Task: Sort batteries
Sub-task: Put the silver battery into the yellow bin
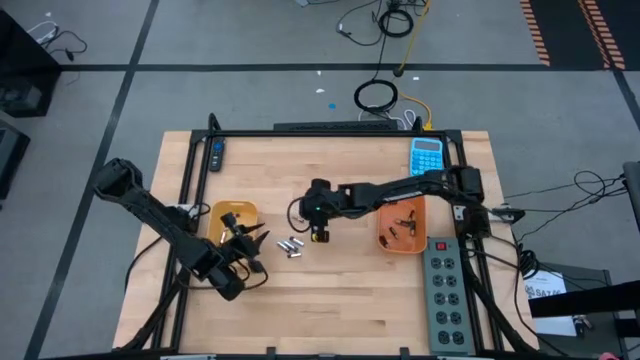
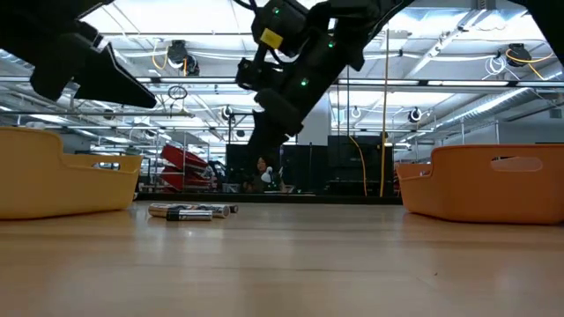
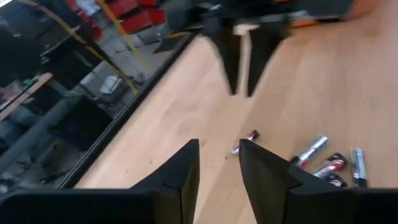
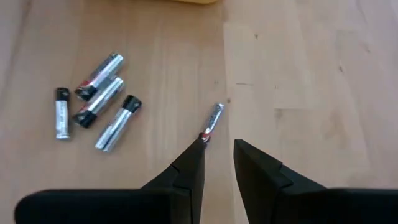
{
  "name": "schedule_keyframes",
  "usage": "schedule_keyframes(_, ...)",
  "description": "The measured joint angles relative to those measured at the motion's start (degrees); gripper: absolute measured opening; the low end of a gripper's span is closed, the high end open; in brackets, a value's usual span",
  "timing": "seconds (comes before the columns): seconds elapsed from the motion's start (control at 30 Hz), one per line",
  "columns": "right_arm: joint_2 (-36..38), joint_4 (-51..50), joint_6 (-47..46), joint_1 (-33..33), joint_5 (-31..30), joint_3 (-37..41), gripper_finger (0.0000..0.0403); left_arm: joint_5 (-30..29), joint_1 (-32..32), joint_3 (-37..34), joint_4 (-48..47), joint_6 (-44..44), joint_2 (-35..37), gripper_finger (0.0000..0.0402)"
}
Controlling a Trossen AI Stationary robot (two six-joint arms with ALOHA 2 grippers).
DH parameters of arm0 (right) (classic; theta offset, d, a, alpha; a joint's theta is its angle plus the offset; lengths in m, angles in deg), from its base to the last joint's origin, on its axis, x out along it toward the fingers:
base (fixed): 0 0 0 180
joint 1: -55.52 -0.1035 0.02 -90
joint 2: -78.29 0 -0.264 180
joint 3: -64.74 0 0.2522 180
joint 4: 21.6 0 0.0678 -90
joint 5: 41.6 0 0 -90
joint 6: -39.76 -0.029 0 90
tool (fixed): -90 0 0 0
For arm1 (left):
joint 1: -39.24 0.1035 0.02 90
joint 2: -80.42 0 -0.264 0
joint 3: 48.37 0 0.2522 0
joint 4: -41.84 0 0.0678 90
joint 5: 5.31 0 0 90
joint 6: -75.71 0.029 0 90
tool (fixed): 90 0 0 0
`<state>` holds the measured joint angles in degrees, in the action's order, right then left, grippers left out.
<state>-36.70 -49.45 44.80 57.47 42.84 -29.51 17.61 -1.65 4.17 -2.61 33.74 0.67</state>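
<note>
Right wrist view looks down past the right tool [image 4: 217, 155], its fingers set a narrow gap apart and pinching nothing, onto the lone thin battery [image 4: 212, 121] lying just ahead of the fingertips on the bench [image 4: 311, 74]. A cluster of four batteries [image 4: 99, 99] lies a little farther off, silvery cylinders with dark ends.

They look small, rigid and smooth, probably light and ready to roll or slip, so I would pinch one across the middle of its barrel, fingers crosswise to its length.

The bench is pale wood planking with a matte grain.

From above, the left tool [image 1: 243, 243] hangs beside the yellow tray [image 1: 222, 212], fingers part-spread and empty. Farther right sits the orange tray [image 1: 384, 240], a shallow smooth plastic bin already holding several dark batteries.
</note>
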Motion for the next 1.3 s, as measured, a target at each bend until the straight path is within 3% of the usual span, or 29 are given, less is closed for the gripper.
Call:
schedule_keyframes(0.13, -1.1, 0.2, 3.6, 1.3, -0.1, -1.3, 0.0095, 6.6, 3.5, -0.9, 9.3, 13.1, 2.8, 0.0111)
schedule_keyframes(0.27, -0.9, -0.6, 5.7, 2.6, -0.3, -1.3, 0.0135, 20.1, 8.8, -2.0, 22.1, 31.4, 5.3, 0.0096)
schedule_keyframes(0.4, 0.0, -2.7, 6.1, 3.5, -0.3, -1.3, 0.0172, 32.3, 13.6, -3.3, 33.5, 42.5, 8.0, 0.0073)
schedule_keyframes(0.53, 0.1, -4.3, 5.5, 3.6, -0.4, -0.6, 0.0181, 37.8, 17.5, -9.1, 41.5, 45.5, 12.1, 0.0043)
schedule_keyframes(0.77, 5.5, -4.1, 2.9, 3.3, -0.3, 5.7, 0.0172, 39.6, 23.3, -16.2, 45.2, 38.3, 17.5, 0.0024)
schedule_keyframes(0.93, 14.9, -0.8, -0.8, 2.0, -5.0, 15.0, 0.0172, 39.7, 28.9, -15.6, 47.0, 40.2, 16.7, 0.0055)
schedule_keyframes(1.07, 24.1, 8.7, -2.4, 1.7, -5.6, 24.0, 0.0172, 41.1, 33.8, -14.0, 47.3, 44.6, 15.1, 0.0115)
schedule_keyframes(1.2, 32.1, 15.6, -1.5, 2.7, -6.0, 29.2, 0.0171, 46.8, 38.4, -12.1, 48.8, 50.7, 12.1, 0.0177)
schedule_keyframes(1.3, 36.3, 17.0, -3.0, 2.5, -6.9, 29.3, 0.0171, 53.8, 41.3, -10.0, 48.6, 51.3, 9.2, 0.0193)
